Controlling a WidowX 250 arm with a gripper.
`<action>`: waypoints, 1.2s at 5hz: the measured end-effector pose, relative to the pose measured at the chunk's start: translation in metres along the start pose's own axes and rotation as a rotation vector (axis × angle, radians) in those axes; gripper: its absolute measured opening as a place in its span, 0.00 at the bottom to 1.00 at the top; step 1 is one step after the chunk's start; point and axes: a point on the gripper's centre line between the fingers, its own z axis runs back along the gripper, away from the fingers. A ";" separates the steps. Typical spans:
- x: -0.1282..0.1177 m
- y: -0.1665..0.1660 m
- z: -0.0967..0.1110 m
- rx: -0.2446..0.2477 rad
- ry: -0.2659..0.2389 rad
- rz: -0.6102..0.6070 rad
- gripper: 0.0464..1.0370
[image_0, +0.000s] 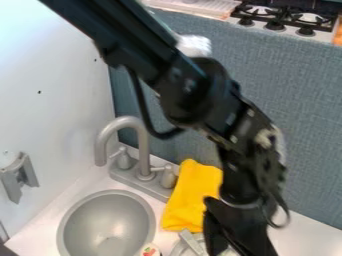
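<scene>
One black gripper (246, 225) reaches the bottom edge, its lower end cut off, so I cannot tell whether it is clenched, released or grasping. Just left of it, bottom centre, lies a silvery object (193, 243), perhaps a pan or lid, partly hidden and cropped. A small round item (150, 250) with coloured marks is also cropped, beside the grey sink basin (92, 212) at lower left. The basin holds a pale round shape (111, 246) at its bottom. Bare white counter (310, 237) runs along the lower right, up to the blue-grey panel (307, 130). Close behind the silvery object, a yellow cloth (190, 195) lies beside the grey faucet (143, 150). The stove (284, 19) is cropped at upper right.
</scene>
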 end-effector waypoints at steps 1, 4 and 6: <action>0.008 -0.018 -0.011 -0.002 0.019 -0.061 0.96; 0.021 -0.056 -0.046 -0.020 0.128 -0.191 0.96; 0.019 -0.082 -0.059 -0.039 0.190 -0.289 0.96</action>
